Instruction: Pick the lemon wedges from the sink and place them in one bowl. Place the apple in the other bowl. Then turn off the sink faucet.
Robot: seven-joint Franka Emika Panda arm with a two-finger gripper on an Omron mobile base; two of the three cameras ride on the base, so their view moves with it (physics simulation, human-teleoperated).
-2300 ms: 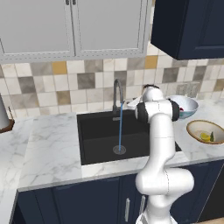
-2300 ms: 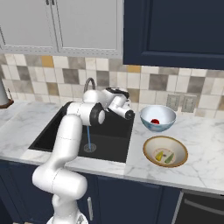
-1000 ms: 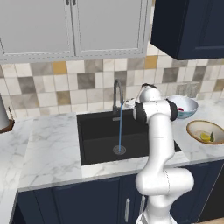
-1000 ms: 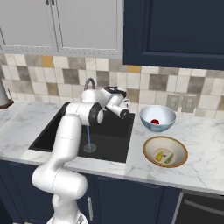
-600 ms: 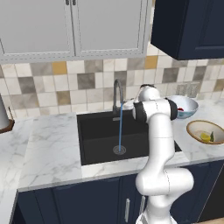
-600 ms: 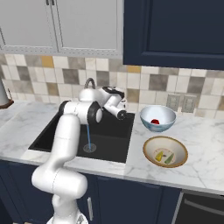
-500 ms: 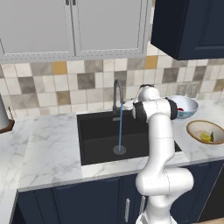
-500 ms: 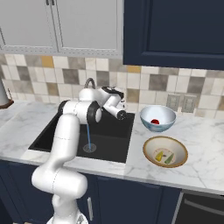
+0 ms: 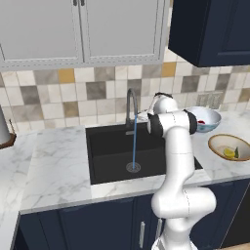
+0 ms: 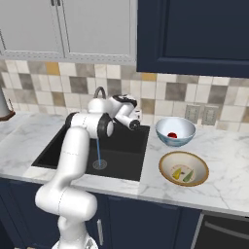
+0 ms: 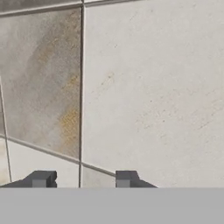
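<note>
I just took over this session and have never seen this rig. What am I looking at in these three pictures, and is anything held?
A white robot arm stands at a kitchen counter. Two pictures come from cameras behind it, left and right. The third looks along its gripper at wall tiles; the fingers stand apart with nothing between. Water runs from the faucet into the black sink. The blue-white bowl holds the apple; the tan bowl holds two lemon wedges.

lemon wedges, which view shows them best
The right base view: both lemon wedges lie plainly inside the tan-rimmed bowl, seen from above. In the left base view they sit at the frame edge, the bowl's near rim hiding part of them. The hand view faces wall tiles.
</note>
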